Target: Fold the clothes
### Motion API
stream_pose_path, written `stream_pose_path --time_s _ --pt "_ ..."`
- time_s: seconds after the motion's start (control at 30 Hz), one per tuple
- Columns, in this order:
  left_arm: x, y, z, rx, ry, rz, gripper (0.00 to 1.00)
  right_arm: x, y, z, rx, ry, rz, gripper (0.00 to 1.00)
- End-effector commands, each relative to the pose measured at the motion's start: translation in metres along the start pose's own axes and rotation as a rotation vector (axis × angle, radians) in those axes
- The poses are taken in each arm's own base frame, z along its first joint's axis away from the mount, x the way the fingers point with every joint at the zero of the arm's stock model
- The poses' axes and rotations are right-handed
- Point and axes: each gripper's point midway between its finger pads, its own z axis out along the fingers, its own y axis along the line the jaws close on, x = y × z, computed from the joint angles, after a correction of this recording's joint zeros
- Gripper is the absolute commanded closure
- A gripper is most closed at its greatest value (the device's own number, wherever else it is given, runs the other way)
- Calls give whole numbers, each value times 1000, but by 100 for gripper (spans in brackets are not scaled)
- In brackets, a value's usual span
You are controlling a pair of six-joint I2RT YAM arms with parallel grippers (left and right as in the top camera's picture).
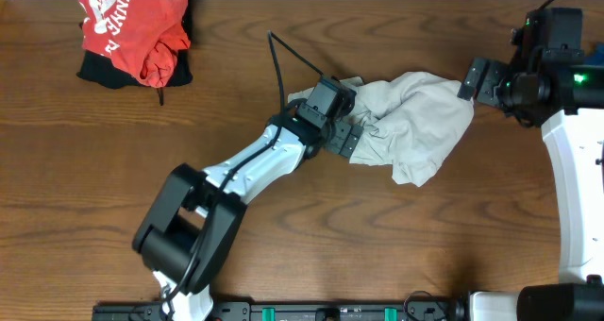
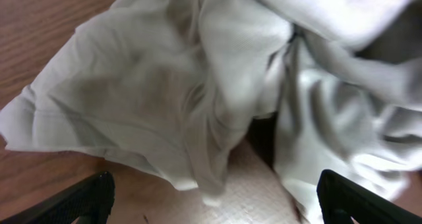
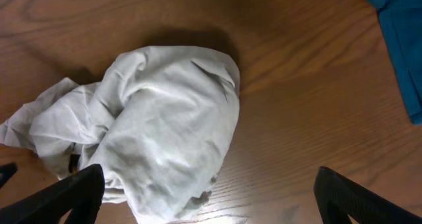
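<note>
The clothes are one pale beige shirt (image 1: 420, 123), crumpled in a heap right of the table's middle. My left gripper (image 1: 345, 135) is at the heap's left edge, open. In the left wrist view the shirt (image 2: 165, 99) fills the frame, and a hanging fold reaches down between the wide-apart fingers (image 2: 89, 197) of the left gripper (image 2: 214, 199) without being clamped. My right gripper (image 1: 470, 79) hovers open at the heap's upper right. In its wrist view the shirt (image 3: 165, 118) lies toward the left finger of the right gripper (image 3: 211, 191), with bare wood on the right.
A red garment with white lettering (image 1: 132, 28) lies on black cloth at the far left back. A blue cloth (image 3: 399, 39) sits at the right, behind the right arm's black wrist. A black cable (image 1: 280, 66) arcs behind the left arm.
</note>
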Motion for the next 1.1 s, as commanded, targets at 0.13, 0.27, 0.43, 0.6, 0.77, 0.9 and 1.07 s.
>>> stream_pose_path --time_s 0.13,0.27,0.43,0.6,0.77,0.9,1.07 --pt "5 14 24 -69 3 62 2 6 1 1 -13 29 19 1" --pt "1 14 25 -68 -15 64 12 9 1 1 -12 43 19 5" --pt "1 14 26 -68 -16 63 67 15 0 2 -8 62 16 22" --pt "2 14 25 -68 -12 63 94 22 -2 3 0 93 16 41" --pt "5 22 19 -112 7 64 94 27 -4 3 7 113 15 40" --pt "3 29 -7 -158 21 65 94 33 0 2 -15 137 17 44" --pt "-15 27 -68 -161 -35 54 94 45 14 -1 -101 197 21 43"
